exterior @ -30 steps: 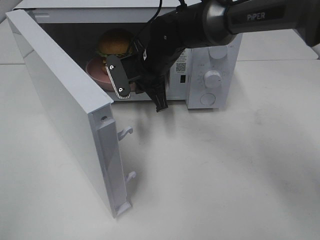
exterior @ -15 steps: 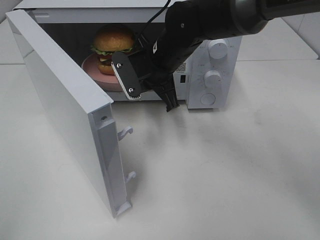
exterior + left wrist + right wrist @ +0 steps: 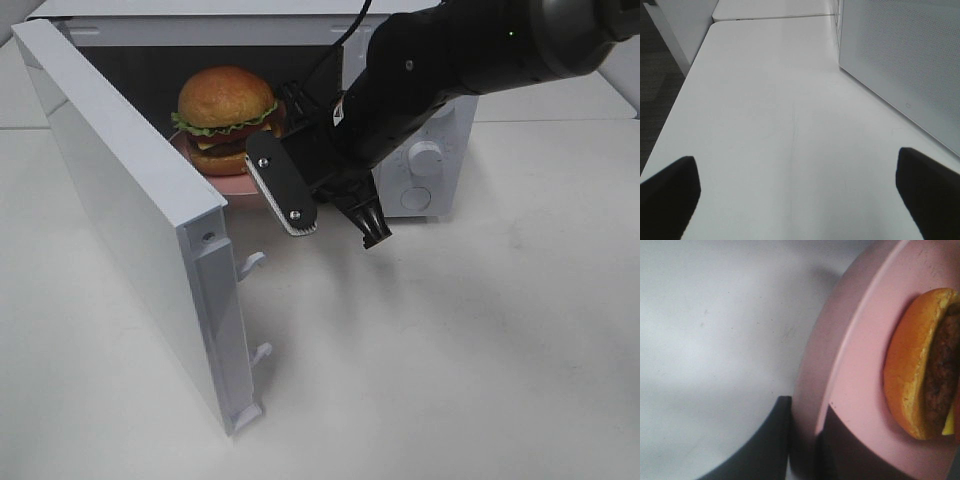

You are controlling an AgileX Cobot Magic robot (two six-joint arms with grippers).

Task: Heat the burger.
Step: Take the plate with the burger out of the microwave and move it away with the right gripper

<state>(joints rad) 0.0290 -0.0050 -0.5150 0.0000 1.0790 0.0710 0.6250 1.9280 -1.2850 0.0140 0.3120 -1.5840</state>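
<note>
exterior high: burger glossy golden bun, lettuce, patty; right claw pinching pink plate rim; left claw open.

Burger: golden-brown domed bun on top, shiny; a frill of green lettuce under it, a thin red and yellow layer, then a dark patty and the bottom bun. Stands upright, layers stacked level. Sits on a round pink plate inside the open microwave cavity, toward the door side. Right wrist view: bottom bun and patty edge seen close, resting on the plate's flat centre, set in from the rim.
</note>
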